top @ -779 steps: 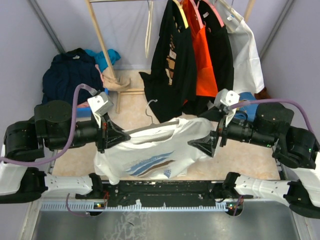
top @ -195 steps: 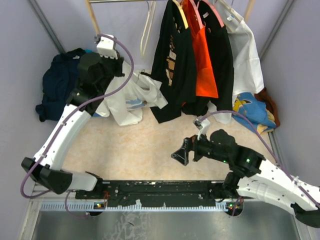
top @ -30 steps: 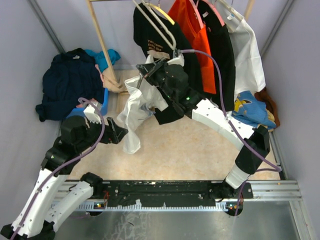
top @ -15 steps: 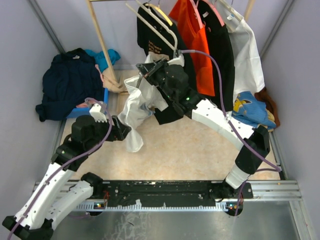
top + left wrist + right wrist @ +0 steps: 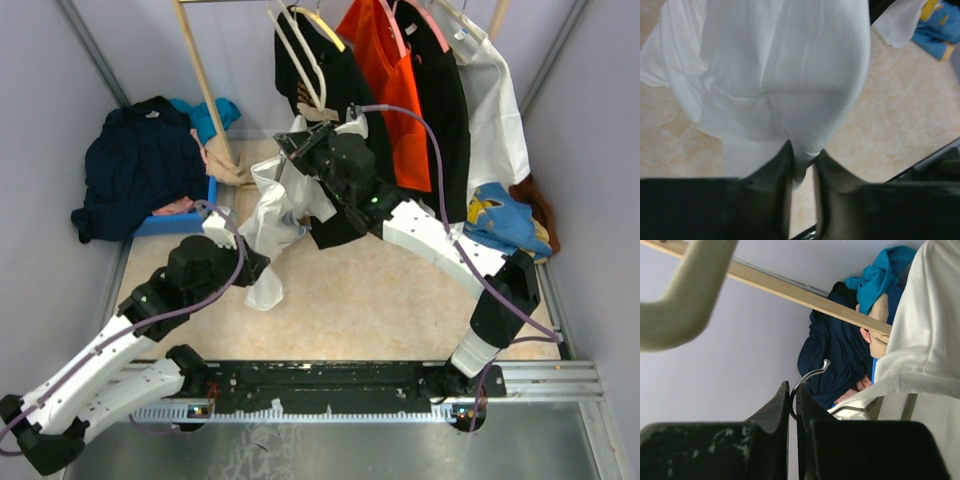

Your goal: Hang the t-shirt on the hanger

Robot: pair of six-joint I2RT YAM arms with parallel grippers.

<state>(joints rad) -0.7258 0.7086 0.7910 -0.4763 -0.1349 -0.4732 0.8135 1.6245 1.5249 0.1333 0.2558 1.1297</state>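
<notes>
From above, you see the soft white t-shirt hanging in limp folds between both arms, with open beige floor beneath. At your left wrist, the left end effector pinches its smooth lower fold. At your right wrist, the right end effector is clamped on the thin wire hook of the hanger, whose arms are mostly hidden under cloth.

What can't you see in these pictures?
- The hanger: only its wire hook and parts of its arms show in the right wrist view; the t-shirt covers the rest.
- The t-shirt's print: too folded to make out in the top view.
- Whether the left end effector pinches tight: cloth lies between its fingertips, left wrist view.
</notes>
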